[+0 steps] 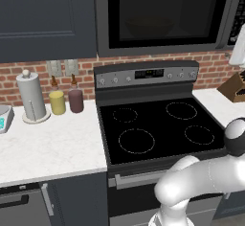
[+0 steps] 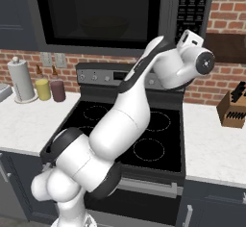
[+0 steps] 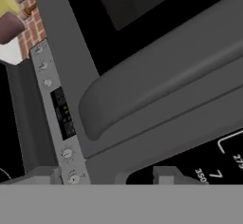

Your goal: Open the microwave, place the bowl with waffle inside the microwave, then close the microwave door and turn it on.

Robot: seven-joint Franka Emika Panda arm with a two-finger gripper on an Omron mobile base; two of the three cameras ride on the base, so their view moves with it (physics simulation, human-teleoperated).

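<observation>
The microwave hangs above the stove with the microwave door shut. Through its black glass a dim round bowl shows inside; I cannot make out the waffle. My gripper is raised against the microwave's right side, by the button panel, and its hand also shows as a white piece at the frame edge. In the hand view the door's curved handle bar runs across close ahead, white digits of the button panel show at the lower right, and two grey fingertips rise at the bottom. The jaws are wide open.
Below is a black stove with its knob panel. A paper towel roll, a yellow bottle and a maroon bottle stand on the left counter. A wooden knife block sits on the right counter.
</observation>
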